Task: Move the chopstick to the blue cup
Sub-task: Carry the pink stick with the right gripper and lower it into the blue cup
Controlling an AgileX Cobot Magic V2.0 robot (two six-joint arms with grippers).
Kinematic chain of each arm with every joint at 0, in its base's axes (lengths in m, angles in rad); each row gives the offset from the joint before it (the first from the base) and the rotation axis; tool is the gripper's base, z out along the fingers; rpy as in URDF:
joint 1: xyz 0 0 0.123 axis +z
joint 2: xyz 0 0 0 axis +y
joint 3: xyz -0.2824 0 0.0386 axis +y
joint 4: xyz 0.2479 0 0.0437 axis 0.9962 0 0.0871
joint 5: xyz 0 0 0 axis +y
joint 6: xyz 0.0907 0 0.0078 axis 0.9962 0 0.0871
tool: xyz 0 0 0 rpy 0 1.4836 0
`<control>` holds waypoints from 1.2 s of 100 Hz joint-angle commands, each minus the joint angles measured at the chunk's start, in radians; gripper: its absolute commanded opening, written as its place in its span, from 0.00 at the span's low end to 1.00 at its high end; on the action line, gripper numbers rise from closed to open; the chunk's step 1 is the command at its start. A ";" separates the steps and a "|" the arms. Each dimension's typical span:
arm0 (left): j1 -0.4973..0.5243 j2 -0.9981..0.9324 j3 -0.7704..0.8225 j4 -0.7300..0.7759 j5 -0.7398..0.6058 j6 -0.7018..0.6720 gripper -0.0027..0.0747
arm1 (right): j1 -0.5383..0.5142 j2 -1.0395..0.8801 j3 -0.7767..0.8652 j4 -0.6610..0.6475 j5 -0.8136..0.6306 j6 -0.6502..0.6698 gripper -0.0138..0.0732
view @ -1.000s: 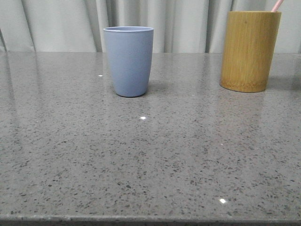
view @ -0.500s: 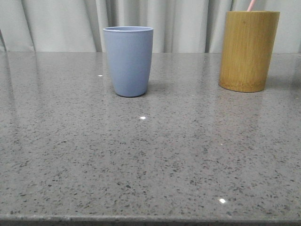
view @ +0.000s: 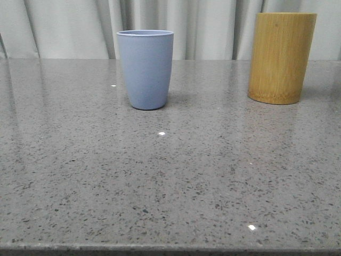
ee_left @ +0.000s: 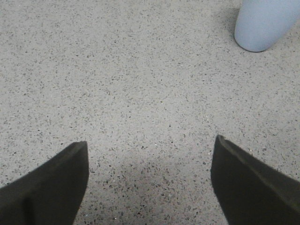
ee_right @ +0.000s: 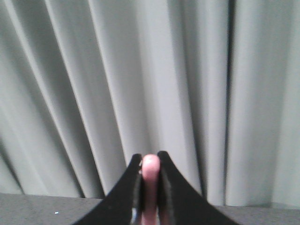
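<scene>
Right end effector [ee_right: 150,161]: fingers pressed together on the chopstick [ee_right: 150,187], whose pink rounded end stands between the fingertips, seen against the grey curtain [ee_right: 187,70]. Left end effector [ee_left: 150,147]: fingers spread wide above bare bench [ee_left: 140,84], the blue cup [ee_left: 262,23] standing well apart from it. Front view: blue cup [view: 145,69] at far centre-left, bamboo holder [view: 281,56] at far right. The pink tip that showed above the holder's rim half a second ago is gone from there.

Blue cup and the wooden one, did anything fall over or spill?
No. The blue cup and the bamboo holder both stand upright on a dry table. The right gripper is pinching the pink chopstick.
</scene>
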 commanded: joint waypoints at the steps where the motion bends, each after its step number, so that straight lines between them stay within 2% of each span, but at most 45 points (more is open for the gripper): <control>1: 0.003 -0.001 -0.028 -0.006 -0.066 -0.008 0.71 | 0.048 -0.023 -0.039 0.032 -0.053 -0.007 0.08; 28: 0.003 -0.001 -0.028 -0.006 -0.066 -0.008 0.71 | 0.251 0.076 -0.039 0.047 -0.167 -0.007 0.08; 44: 0.003 -0.001 -0.028 -0.006 -0.066 -0.008 0.71 | 0.315 0.152 -0.039 0.045 -0.176 -0.007 0.08; 95: 0.003 -0.001 -0.028 -0.006 -0.066 -0.008 0.71 | 0.343 0.311 -0.039 0.044 -0.146 -0.007 0.09; 100: 0.003 -0.001 -0.028 -0.006 -0.066 -0.008 0.71 | 0.343 0.317 -0.039 0.044 -0.139 -0.007 0.11; 107: 0.003 -0.001 -0.028 -0.006 -0.066 -0.008 0.71 | 0.343 0.320 -0.039 0.045 -0.129 -0.007 0.21; 120: 0.003 -0.001 -0.028 -0.006 -0.066 -0.008 0.71 | 0.343 0.320 -0.039 0.046 -0.125 -0.007 0.52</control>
